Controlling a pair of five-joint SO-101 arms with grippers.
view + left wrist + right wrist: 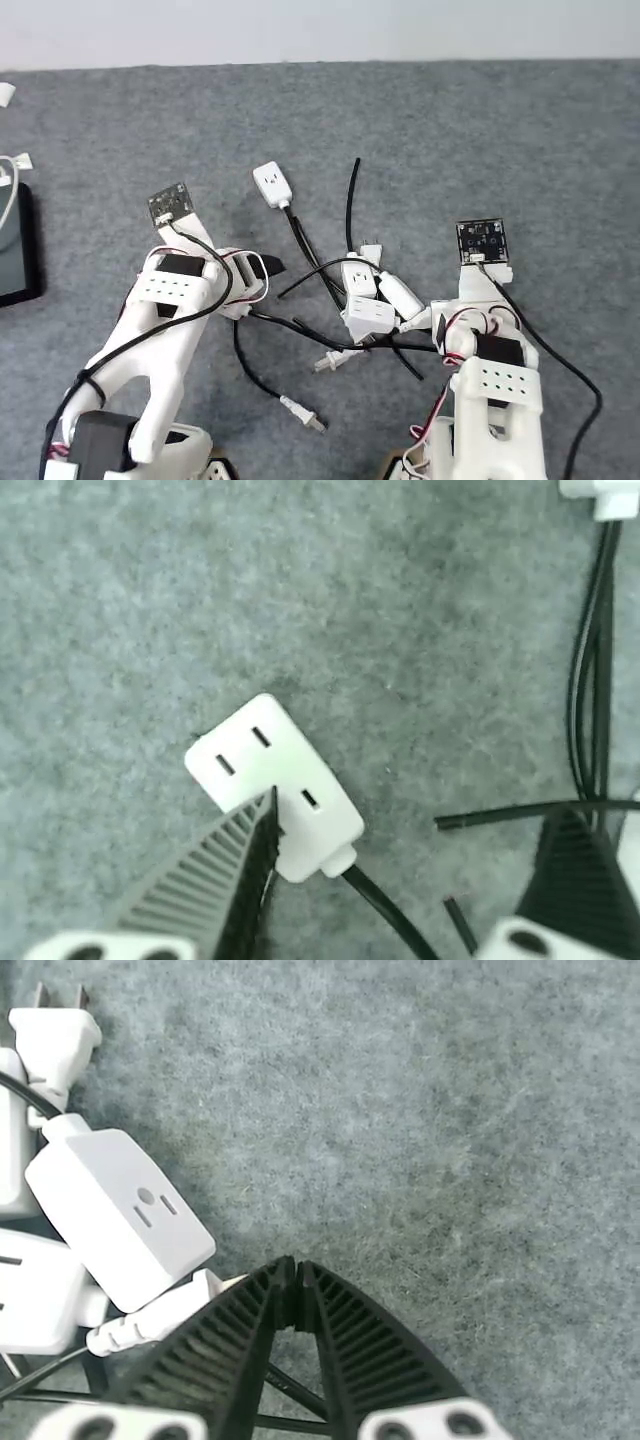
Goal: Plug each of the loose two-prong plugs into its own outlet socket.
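The left claw (415, 815) is spread wide above a lone white outlet socket (275, 780), one fingertip (265, 815) overlapping the socket's edge. That socket lies face up on the grey bench (480, 130), its black cord (385, 920) trailing off. The right claw (297, 1270) is pressed together on nothing, just beside a cluster of white sockets (365, 300) at mid-bench. One loose two-prong plug lies near the arms' bases, and other plugs rest beside the cluster.
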